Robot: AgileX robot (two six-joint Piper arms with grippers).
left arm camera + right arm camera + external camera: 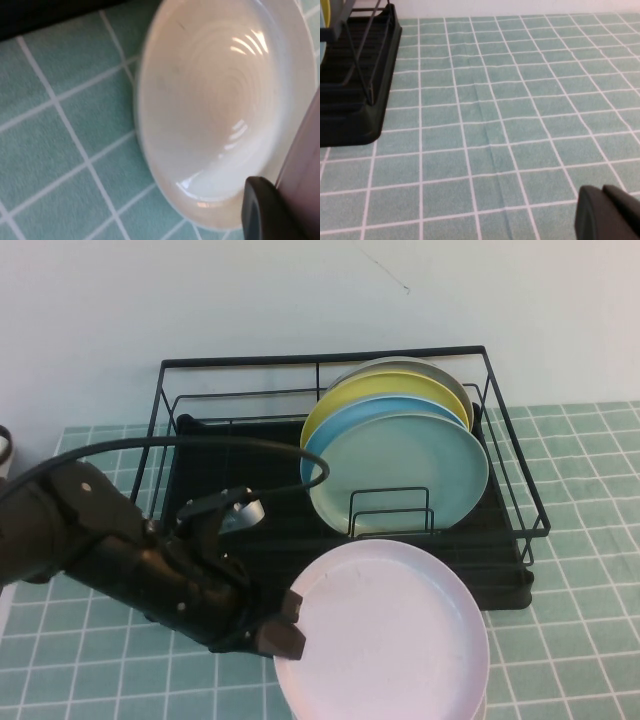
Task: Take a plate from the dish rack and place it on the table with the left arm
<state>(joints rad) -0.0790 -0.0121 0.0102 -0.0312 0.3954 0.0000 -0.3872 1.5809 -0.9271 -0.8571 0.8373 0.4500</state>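
My left gripper (pixel 288 628) is shut on the left rim of the pale pink-lilac plate (pixel 385 635). It holds the plate tilted up, in front of the black wire dish rack (pixel 200 430) and low over the tiled table (pixel 585 570). In the left wrist view a dark finger (pixel 265 210) lies against the pink plate's edge (pixel 306 160). A glossy white plate (pixel 215 110) lies on the table right below. My right gripper (pixel 607 215) is shut and empty, low over the bare tiles to the right of the rack (pixel 355 100). It is out of the high view.
Several plates stand upright in the rack's right half: a pale green one (pixel 400 475) in front, then blue (pixel 345 430), yellow (pixel 350 400) and a greyish one (pixel 430 368) behind. The rack's left half holds no plates. A white object (pixel 4 452) shows at the left edge.
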